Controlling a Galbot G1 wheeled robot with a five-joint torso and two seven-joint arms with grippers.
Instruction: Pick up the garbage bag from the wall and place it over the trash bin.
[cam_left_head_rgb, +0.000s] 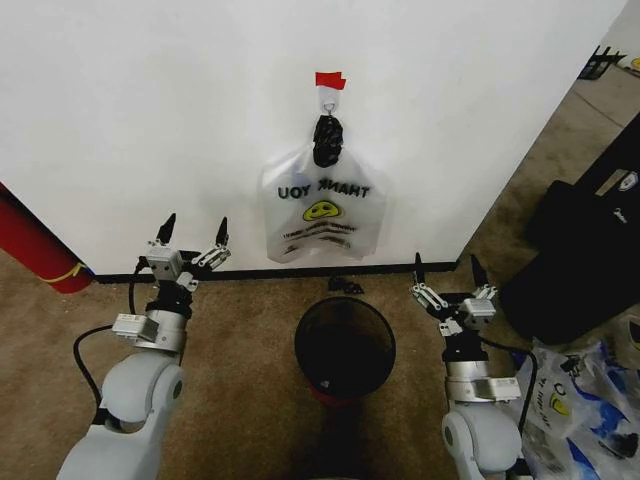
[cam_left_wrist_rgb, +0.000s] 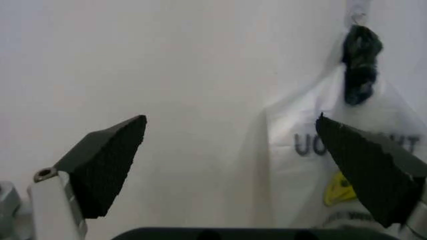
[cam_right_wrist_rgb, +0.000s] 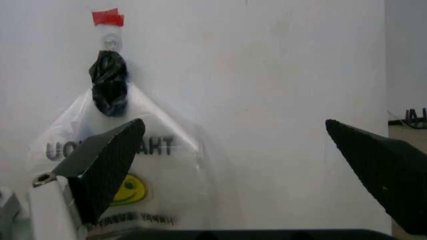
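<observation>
Garbage bag (cam_left_head_rgb: 322, 215), white with yellow smiley, hangs on wall (cam_left_head_rgb: 150, 120); both grippers spread apart.

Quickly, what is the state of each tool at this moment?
Left tool: open, holding nothing, raised near the wall.
Right tool: open, holding nothing, beside the trash bin.

I see bare carpet (cam_left_head_rgb: 240, 330) between both arms and the wall (cam_left_head_rgb: 150, 120). The trash bin (cam_left_head_rgb: 344, 347) stands below the hanging bag (cam_left_head_rgb: 322, 215), blocking low central approach.
</observation>
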